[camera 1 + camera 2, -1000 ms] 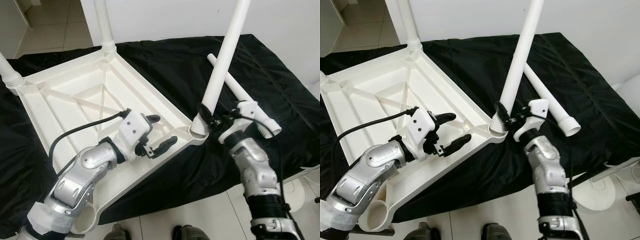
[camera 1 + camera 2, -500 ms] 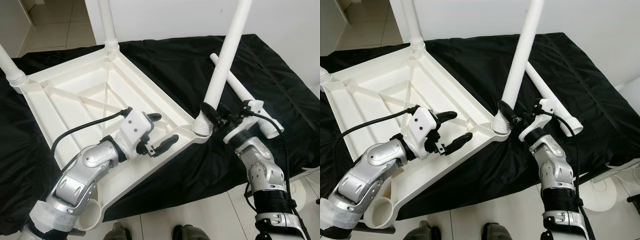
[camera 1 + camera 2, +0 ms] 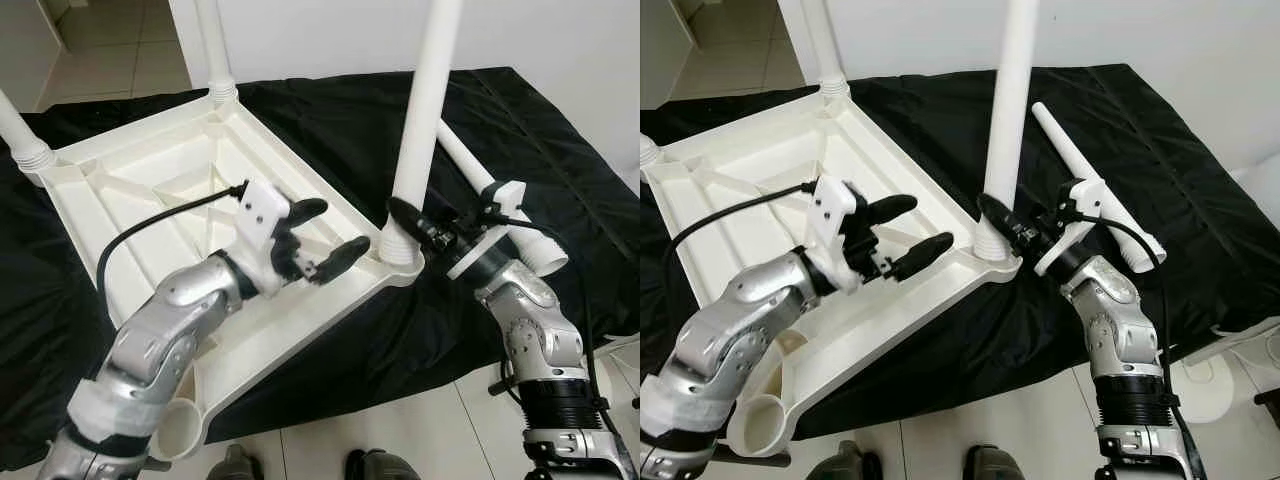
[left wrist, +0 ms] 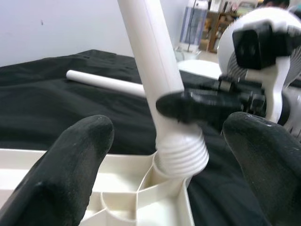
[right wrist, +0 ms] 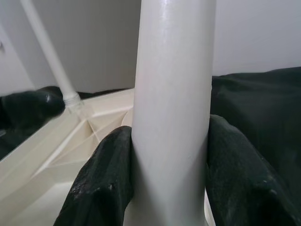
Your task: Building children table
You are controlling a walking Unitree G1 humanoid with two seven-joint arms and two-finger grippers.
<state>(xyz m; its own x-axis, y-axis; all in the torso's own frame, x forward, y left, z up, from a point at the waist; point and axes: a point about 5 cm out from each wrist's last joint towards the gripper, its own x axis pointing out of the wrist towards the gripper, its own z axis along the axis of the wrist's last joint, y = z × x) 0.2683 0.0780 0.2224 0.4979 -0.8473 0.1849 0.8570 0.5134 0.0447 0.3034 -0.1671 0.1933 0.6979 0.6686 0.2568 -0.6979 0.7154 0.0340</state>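
Seen from the left eye: an upturned white tabletop (image 3: 150, 200) lying ribbed side up on a desk (image 3: 330, 120) draped in black cloth, its near corner overhanging the desk's front edge. Two white legs (image 3: 212, 45) already standing in the tabletop's far corner sockets. A third leg (image 3: 425, 110) planted nearly upright in the near-right corner socket (image 3: 400, 255), threaded collar sitting in the socket mouth. Right gripper (image 3: 420, 230) clamped around that leg just above the collar, fingers closed against the tube on both sides. Left gripper (image 3: 318, 240) poised over the tabletop's rim just beside the same corner, fingers spread apart and holding nothing. A fourth, loose leg (image 3: 495, 195) lying flat on the cloth toward the desk's right edge, behind the right wrist. Pale tiled floor (image 3: 400, 440) below the front edge. From the right eye: same layout, spare leg slanting away toward the far left. From the left wrist: two black fingers (image 4: 75, 160) wide apart, framing the ribbed collar and the socket between them, with one black finger of the right gripper pressed against the tube. From the right wrist: the white tube gripped snugly between both fingers (image 5: 106, 179), tabletop ribs behind.
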